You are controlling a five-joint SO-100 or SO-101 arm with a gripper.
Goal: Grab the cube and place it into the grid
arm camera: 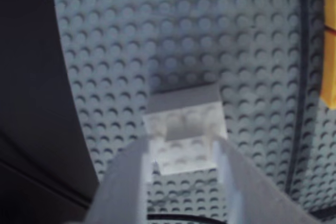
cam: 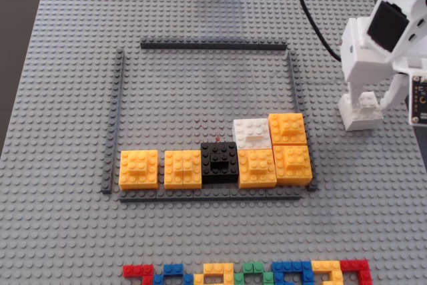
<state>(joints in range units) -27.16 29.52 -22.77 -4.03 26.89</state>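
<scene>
The cube, a small white LEGO block with a smaller raised brick on top, sits on the grey studded baseplate to the right of the grid in the fixed view, outside the dark-grey strip that forms the frame's right side. It lies apart from everything else, presumably so the arm can reach it without disturbing the blocks already set down.

Inside the grid, along its lower edge, a row has been built: orange blocks, a black block between them, and a second white block just beside another orange one. The upper part of the grid is bare studs, so there is plenty of room for one more piece. A line of multicoloured bricks runs along the bottom edge of the fixed view, well apart from the work.

The white gripper has its jaws around the cube's raised brick. In the wrist view the two fingers flank that small top brick, one on each side, at a narrow spread. Whether the pads actually press on the brick or stand just clear of it is not certain from these views; the picture is soft. The cube's base rests on the baseplate, so my judgement is that the grab is just being made and the lift is not yet begun.
</scene>
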